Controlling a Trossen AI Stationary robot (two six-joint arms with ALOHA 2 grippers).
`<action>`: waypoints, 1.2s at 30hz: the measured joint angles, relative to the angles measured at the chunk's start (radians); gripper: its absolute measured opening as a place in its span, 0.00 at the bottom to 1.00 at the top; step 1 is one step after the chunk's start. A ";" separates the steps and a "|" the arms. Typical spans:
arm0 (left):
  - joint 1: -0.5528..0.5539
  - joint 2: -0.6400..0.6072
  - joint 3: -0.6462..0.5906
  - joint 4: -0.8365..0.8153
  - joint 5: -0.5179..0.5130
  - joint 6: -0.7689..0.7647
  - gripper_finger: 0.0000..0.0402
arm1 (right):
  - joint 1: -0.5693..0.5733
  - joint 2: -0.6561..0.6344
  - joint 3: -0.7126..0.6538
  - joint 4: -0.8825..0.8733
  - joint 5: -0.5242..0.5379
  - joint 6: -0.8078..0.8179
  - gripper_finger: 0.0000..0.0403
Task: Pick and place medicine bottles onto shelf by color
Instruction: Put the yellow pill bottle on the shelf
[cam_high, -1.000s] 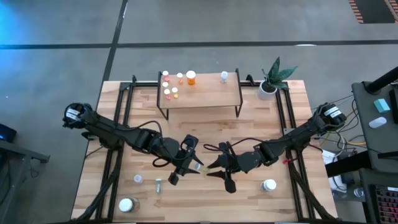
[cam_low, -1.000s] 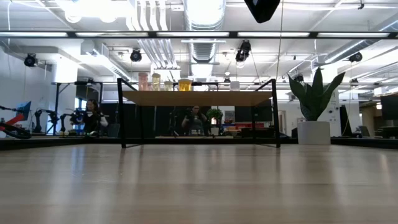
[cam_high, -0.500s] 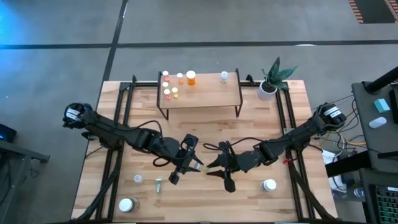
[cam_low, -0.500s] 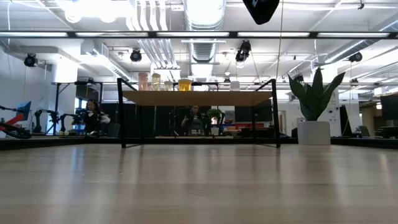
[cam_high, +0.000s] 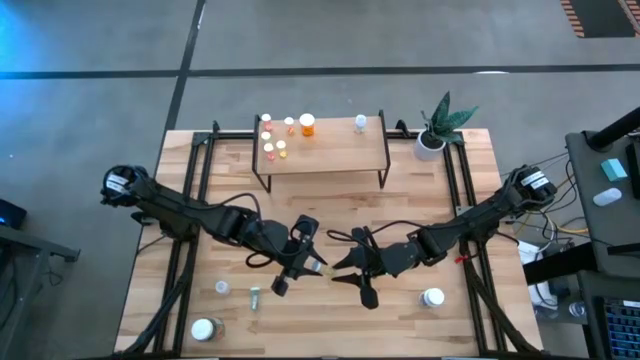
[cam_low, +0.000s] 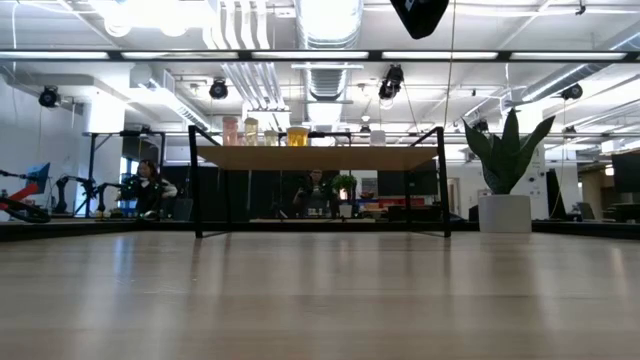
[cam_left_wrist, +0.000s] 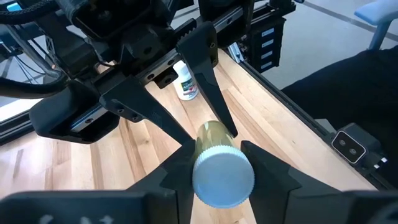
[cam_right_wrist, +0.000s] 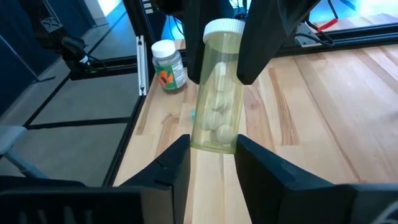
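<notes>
My left gripper is clamped on the cap end of a yellowish pill bottle, my right gripper pinching its base: a mid-air handover above the table, I judge. The shelf waits well apart. Pill colour inside reads pale; the label is hidden.

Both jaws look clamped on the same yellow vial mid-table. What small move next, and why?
Probably open the right gripper. The yellow vial is gripped at its capped end by the left one and at the base by the right gripper, so releasing lets the left arm carry it to the shelf.
</notes>
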 joint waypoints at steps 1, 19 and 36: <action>0.000 -0.001 0.000 0.000 0.000 0.000 0.25 | 0.000 -0.002 0.000 0.000 0.000 0.000 0.30; 0.118 -0.061 0.069 -0.282 -0.006 -0.057 0.24 | -0.003 -0.145 0.000 -0.206 0.164 -0.036 0.54; 0.601 -0.062 0.265 -0.587 0.082 0.010 0.24 | -0.024 -0.223 -0.001 -0.240 0.218 -0.202 0.53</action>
